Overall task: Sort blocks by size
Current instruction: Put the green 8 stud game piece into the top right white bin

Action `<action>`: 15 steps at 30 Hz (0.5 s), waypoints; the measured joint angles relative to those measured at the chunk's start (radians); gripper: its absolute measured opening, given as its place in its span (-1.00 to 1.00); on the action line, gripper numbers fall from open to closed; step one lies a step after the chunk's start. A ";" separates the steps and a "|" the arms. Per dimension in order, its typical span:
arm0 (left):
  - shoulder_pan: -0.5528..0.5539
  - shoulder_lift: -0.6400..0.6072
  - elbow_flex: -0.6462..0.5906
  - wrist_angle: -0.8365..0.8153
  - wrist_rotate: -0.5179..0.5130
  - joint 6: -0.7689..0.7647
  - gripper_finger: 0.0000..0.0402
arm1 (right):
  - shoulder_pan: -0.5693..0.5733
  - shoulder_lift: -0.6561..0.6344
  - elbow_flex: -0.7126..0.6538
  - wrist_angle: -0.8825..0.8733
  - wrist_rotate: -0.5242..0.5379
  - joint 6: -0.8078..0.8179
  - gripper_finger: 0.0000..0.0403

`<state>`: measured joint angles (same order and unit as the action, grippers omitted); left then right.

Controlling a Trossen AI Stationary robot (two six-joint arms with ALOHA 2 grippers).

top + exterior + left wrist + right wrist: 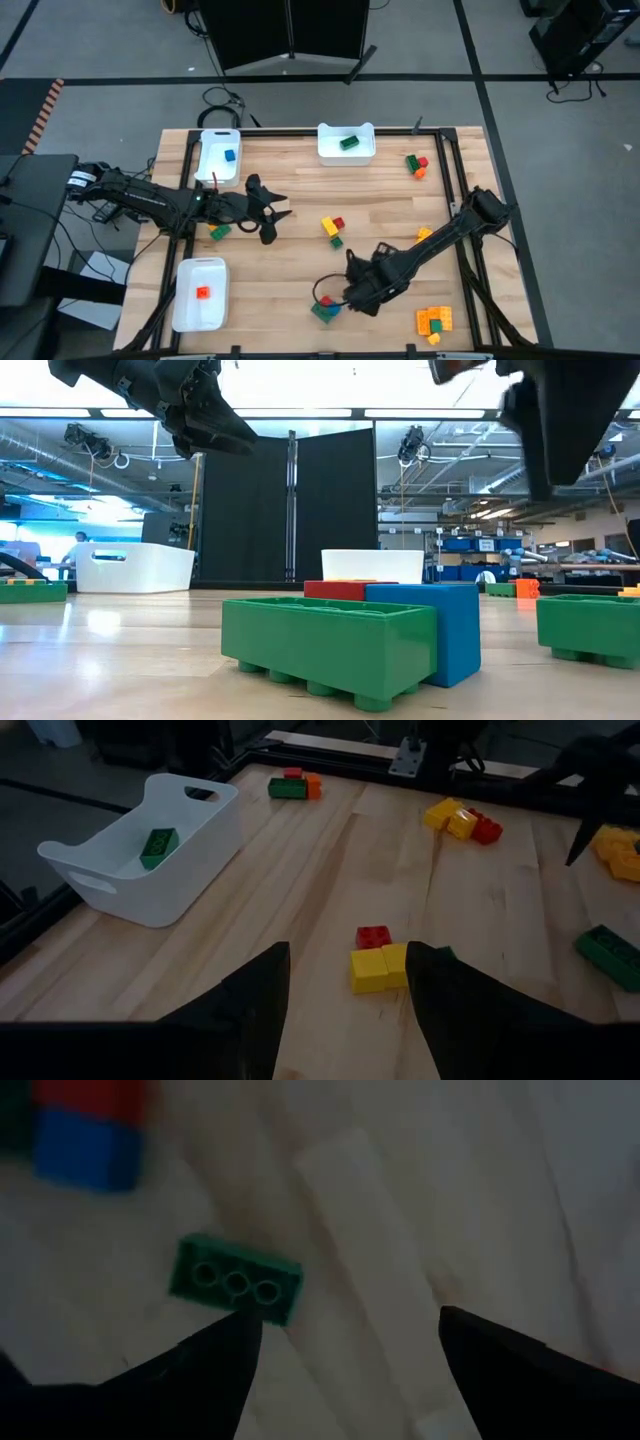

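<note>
Wooden table is seen from above, right gripper beside green-red-blue cluster, left gripper mid-table | low: cluster rests on table | left wrist: fingers half spread, empty, yellow-red blocks between | right wrist: fingers wide, green block lying overturned just beside.

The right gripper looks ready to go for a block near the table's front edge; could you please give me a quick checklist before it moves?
1. Right gripper open: ok.
2. Right gripper empty: ok.
3. Green block between the fingers: not ok, it lies beside one finger.
4. Green block lying apart from the red and blue cluster: ok.
5. Left gripper clear of this spot, mid-table: ok.
6. Which tray suits its size: cannot tell.
</note>
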<state>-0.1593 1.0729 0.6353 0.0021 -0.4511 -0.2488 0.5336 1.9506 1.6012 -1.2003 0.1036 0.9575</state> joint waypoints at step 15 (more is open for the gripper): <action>-0.005 0.000 0.000 -0.018 0.001 0.000 0.04 | 0.051 0.083 -0.033 0.278 -0.053 -1.072 0.36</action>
<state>-0.1640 1.0725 0.6357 -0.0155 -0.4500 -0.2486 0.5843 2.0338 1.5683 -0.9223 0.0506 -0.1150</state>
